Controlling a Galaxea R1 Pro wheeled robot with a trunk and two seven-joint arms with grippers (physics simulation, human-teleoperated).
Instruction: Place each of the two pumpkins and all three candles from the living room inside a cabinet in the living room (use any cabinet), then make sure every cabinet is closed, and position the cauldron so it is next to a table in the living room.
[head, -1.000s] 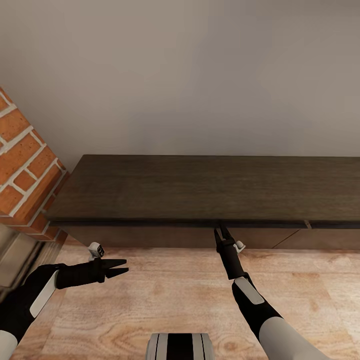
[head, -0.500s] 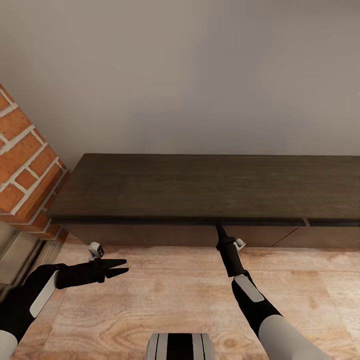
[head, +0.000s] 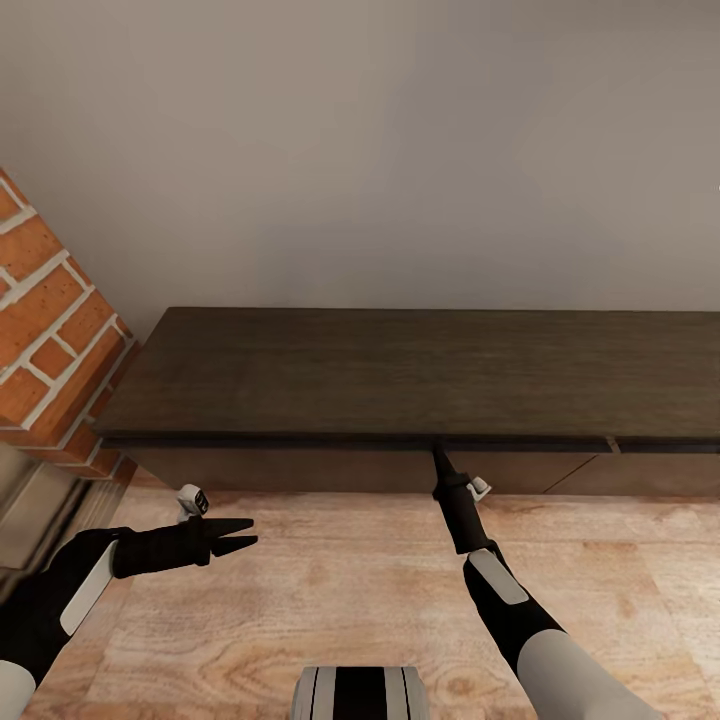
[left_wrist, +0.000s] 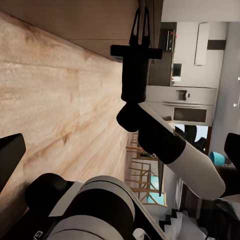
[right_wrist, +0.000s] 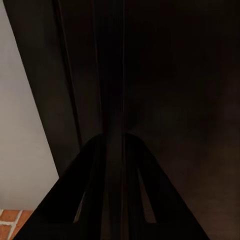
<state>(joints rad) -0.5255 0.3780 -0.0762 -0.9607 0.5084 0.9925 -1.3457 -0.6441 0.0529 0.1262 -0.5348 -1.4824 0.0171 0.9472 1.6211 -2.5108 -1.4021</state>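
Right tool (head: 437, 456) pinched closed at cabinet (head: 400, 375) front top edge | left tool (head: 240, 532) spread, empty | your doors look closed; no pumpkins, candles, or cauldron visible.

The cabinet (head: 420, 385) stands against the wall (head: 380, 150), brick column (head: 50, 320) at its left end

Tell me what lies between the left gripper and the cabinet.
Bare wooden floor in the head view. The left gripper hangs open short of the cabinet; the right gripper is at its front edge.
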